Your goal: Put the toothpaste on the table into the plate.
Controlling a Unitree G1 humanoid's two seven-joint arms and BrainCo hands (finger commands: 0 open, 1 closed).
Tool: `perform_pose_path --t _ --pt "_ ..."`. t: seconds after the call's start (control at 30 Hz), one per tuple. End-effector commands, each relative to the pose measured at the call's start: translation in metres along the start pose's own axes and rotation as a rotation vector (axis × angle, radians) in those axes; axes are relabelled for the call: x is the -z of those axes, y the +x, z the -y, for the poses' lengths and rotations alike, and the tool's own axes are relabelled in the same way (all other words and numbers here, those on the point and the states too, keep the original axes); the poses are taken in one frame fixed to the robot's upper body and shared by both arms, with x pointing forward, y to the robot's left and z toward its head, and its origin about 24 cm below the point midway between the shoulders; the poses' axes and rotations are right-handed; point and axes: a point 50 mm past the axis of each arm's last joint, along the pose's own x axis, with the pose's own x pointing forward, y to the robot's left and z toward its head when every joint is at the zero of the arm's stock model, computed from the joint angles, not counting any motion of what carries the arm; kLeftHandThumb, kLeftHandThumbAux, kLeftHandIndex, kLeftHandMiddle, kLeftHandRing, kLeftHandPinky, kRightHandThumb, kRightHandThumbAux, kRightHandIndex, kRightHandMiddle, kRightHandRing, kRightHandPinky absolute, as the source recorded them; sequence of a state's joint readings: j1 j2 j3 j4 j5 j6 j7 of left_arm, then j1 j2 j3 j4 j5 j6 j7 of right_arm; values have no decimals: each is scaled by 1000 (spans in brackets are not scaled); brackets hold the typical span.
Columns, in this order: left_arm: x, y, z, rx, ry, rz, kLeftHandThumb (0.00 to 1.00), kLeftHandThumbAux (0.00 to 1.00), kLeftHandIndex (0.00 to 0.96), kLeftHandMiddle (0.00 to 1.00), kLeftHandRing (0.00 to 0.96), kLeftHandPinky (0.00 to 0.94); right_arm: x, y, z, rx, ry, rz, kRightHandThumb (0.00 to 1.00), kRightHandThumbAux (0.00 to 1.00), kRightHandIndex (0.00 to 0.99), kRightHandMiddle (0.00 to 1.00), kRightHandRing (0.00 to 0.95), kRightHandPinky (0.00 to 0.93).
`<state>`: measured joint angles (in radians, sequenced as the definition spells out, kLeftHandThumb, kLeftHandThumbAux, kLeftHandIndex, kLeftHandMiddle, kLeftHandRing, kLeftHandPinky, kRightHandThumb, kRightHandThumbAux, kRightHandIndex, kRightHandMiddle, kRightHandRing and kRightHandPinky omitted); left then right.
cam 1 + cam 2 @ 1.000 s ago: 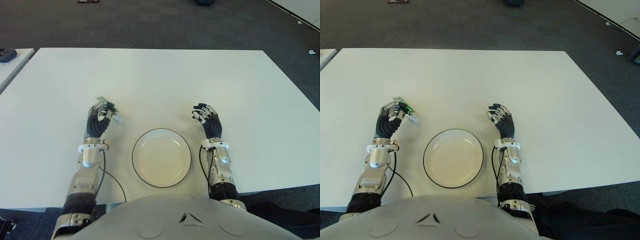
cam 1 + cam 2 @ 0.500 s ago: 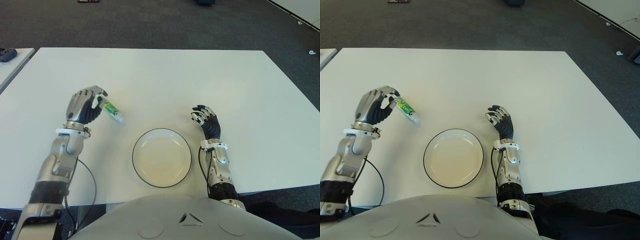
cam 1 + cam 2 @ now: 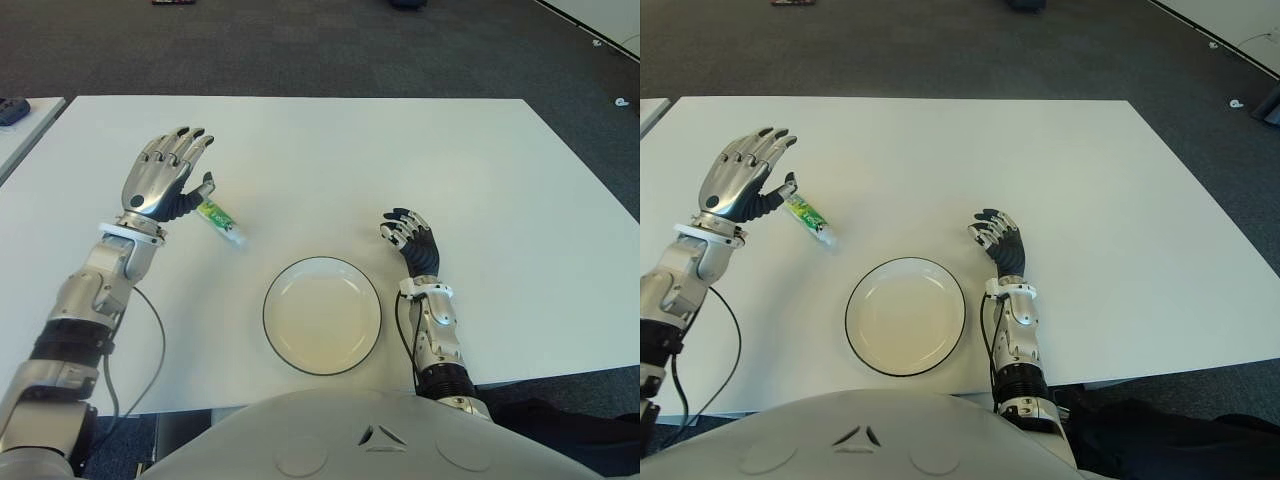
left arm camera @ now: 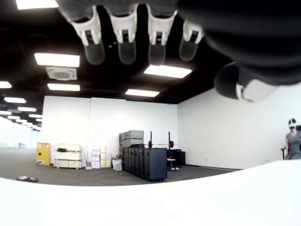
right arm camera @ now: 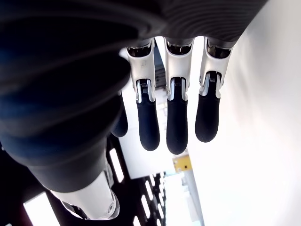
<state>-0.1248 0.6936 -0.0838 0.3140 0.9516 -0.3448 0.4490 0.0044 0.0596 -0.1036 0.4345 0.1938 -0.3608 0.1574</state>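
Two hands show over the white table (image 3: 330,150), and neither of them holds anything. The left hand (image 3: 165,180) is in the upper left of the left eye view, raised, with its fingers (image 3: 185,140) spread wide and its palm empty (its own wrist view shows the same: straight fingers with only the room behind them). The toothpaste (image 3: 220,220), a small green and white tube, lies flat on the table just beside this hand, on the side toward the centre of the frame; its upper end is close to the thumb, but I cannot tell if they touch. The tube points diagonally, with its lower end toward the plate (image 3: 322,315). The plate, white with a dark rim, is in the lower centre of the frame, apart from the tube, and nothing lies in it. The right hand (image 3: 408,235) shows to the right of the plate, its dark fingers loosely curled and gripping nothing
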Motion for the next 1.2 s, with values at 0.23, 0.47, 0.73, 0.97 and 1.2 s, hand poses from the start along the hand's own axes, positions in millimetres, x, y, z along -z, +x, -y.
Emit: perform_pose_path --t 0.23,0.47,0.73,0.97,1.2 --pt "15 5 8 86 209 167 556 204 0 0 0 0 3 -1 -4 17 7 -13 155 842 332 400 420 449" --pt "18 10 13 141 257 239 510 185 0 0 0 0 4 -2 -1 29 -32 -27 159 827 329 404 425 451" --pt "23 12 31 261 322 337 403 187 0 0 0 0 3 -3 0 31 -35 -16 152 840 324 405 430 453" --pt "26 6 43 371 376 444 391 240 0 0 0 0 3 -3 3 40 -43 -24 144 846 326 404 432 453" --pt "22 -3 48 475 403 557 421 283 0 0 0 0 2 -3 4 38 -48 -18 133 841 326 403 430 451"
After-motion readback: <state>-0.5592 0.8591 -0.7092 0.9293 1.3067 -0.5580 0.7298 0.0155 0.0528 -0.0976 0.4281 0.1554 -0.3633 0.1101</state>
